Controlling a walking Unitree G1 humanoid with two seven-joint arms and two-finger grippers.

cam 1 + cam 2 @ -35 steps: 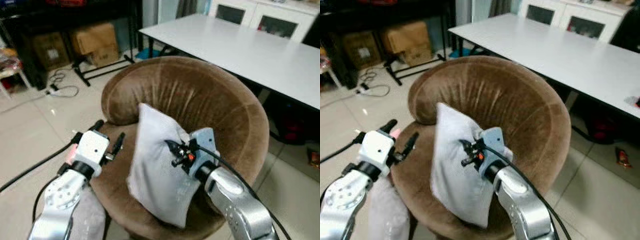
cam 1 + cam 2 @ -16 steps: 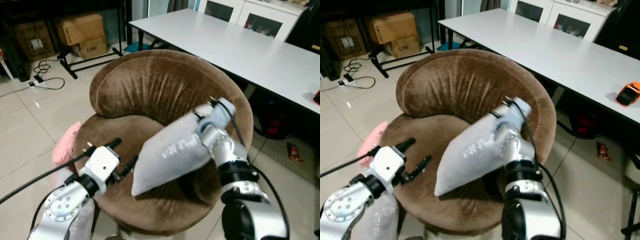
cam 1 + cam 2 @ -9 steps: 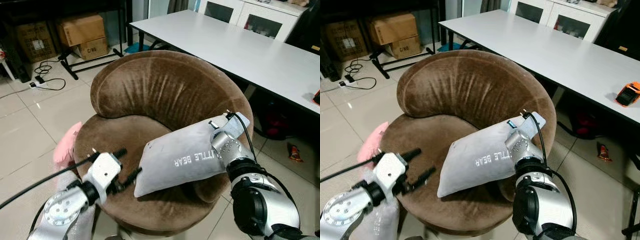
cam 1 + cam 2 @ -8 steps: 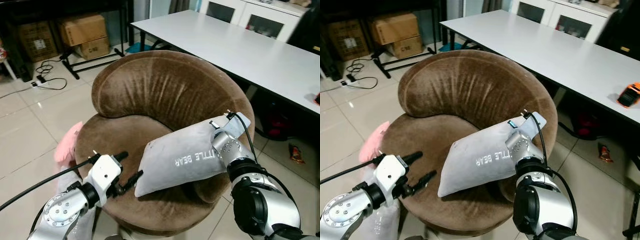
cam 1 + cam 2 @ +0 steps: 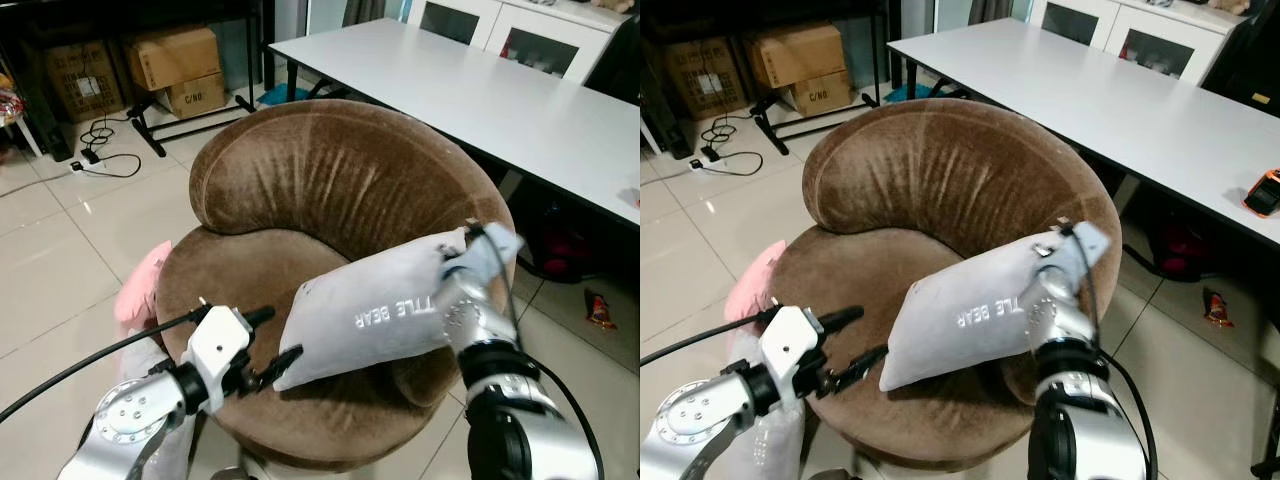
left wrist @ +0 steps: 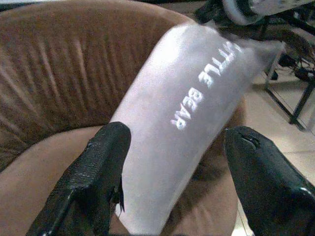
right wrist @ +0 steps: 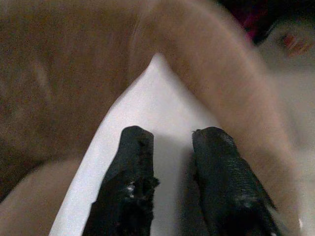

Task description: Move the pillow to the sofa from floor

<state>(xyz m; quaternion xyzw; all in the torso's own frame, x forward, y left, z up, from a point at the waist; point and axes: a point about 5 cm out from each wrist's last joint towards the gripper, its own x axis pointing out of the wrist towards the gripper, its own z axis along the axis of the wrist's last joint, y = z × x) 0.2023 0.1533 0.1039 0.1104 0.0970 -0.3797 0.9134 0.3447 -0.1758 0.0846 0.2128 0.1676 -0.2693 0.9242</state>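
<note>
One round brown velvet sofa [image 5: 340,190] on glossy tiles [image 5: 60,250] — white bench [image 5: 480,90] behind — seats the soft white pillow [image 5: 380,310]; right hand [image 7: 170,191] open over its corner, left hand [image 6: 172,172] spread wide.

A long white table [image 5: 500,90] stood on a pale glossy tiled floor [image 5: 60,250], with white cabinets [image 5: 520,35] with dark glass doors behind it. Cardboard boxes [image 5: 175,65] sat under a dark shelf, near a black stand [image 5: 190,125] and loose cables [image 5: 100,150].
</note>
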